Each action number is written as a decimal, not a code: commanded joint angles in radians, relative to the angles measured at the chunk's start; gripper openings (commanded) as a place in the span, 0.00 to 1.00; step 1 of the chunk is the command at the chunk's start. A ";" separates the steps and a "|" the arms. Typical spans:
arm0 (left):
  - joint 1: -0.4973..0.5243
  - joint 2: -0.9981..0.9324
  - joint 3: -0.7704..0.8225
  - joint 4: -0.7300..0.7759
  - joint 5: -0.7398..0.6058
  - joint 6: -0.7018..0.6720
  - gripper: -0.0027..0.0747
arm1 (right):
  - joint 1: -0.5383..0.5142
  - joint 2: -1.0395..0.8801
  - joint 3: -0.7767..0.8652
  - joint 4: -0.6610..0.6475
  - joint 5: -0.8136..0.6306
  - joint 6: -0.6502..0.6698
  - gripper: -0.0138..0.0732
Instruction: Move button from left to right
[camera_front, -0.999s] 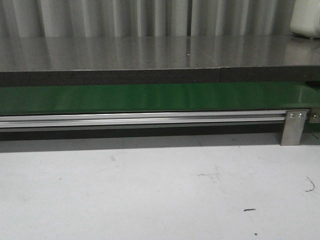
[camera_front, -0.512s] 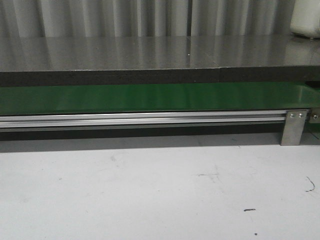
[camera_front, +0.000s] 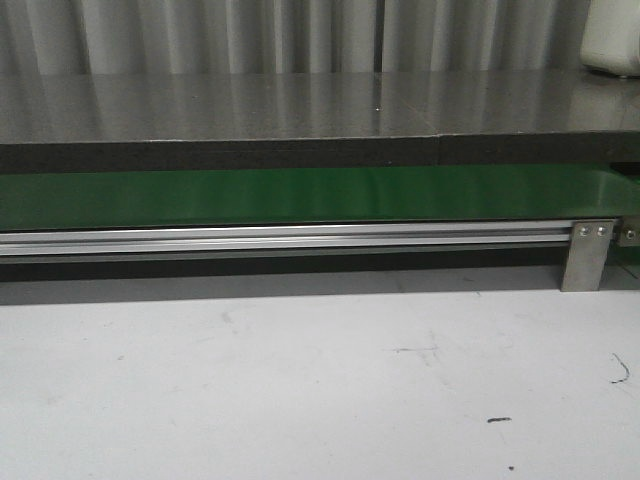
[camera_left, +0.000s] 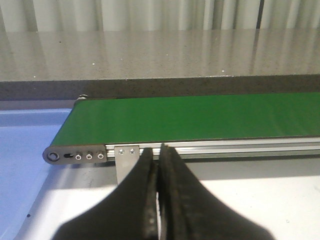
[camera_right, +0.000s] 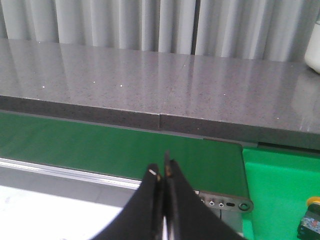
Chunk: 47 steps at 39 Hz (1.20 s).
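Observation:
The button (camera_right: 311, 220) shows only in the right wrist view. Its yellow cap and black body are cut by the frame edge, and it rests on a bright green surface (camera_right: 277, 190) past the belt's right end. My right gripper (camera_right: 162, 170) is shut on nothing and hangs over the green belt (camera_right: 100, 145), well away from the button. Shut and empty as well, my left gripper (camera_left: 159, 150) hangs in front of the belt (camera_left: 200, 117), near its left end. In the front view the belt (camera_front: 300, 195) is bare and neither gripper shows.
An aluminium rail (camera_front: 300, 238) with a metal bracket (camera_front: 588, 255) runs along the belt's front. A grey countertop (camera_front: 300, 105) lies behind, with a white container (camera_front: 612, 40) at its far right. A blue surface (camera_left: 25, 150) lies beyond the belt's left end.

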<state>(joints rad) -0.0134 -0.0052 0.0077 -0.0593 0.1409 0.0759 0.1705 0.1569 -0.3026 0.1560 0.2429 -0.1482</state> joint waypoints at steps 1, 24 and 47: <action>-0.006 -0.019 0.029 -0.002 -0.084 -0.010 0.01 | -0.010 0.009 0.022 0.003 -0.099 -0.009 0.08; -0.006 -0.017 0.029 -0.002 -0.084 -0.010 0.01 | -0.114 -0.185 0.321 0.049 -0.066 -0.001 0.08; -0.006 -0.017 0.029 -0.002 -0.084 -0.010 0.01 | -0.114 -0.185 0.321 0.049 -0.066 -0.001 0.08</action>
<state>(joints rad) -0.0134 -0.0052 0.0077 -0.0593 0.1404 0.0759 0.0637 -0.0097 0.0269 0.1977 0.2499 -0.1464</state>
